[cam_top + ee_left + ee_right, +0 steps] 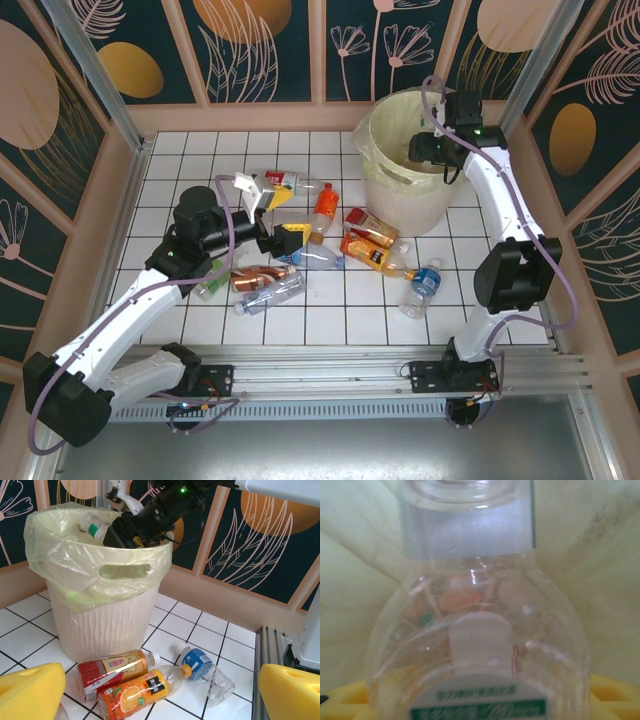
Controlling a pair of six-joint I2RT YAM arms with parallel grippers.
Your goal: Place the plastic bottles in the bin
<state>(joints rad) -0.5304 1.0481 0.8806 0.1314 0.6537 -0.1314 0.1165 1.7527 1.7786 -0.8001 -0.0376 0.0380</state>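
The clear bottle sits over the mouth of the bin, between the right jaws' pads, its long axis running out from them. Whether they grip it I cannot tell. The left jaws stand wide, facing other bottles on the bench.

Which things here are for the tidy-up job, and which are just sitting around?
For the job:
- bin
- clear bottle at the right hand, over the bin
- orange juice bottle, red-label bottle, blue-label bottle and brown bottle, on the tiles
- left hand, open

Just there:
- white tiled table
- leaf-patterned walls
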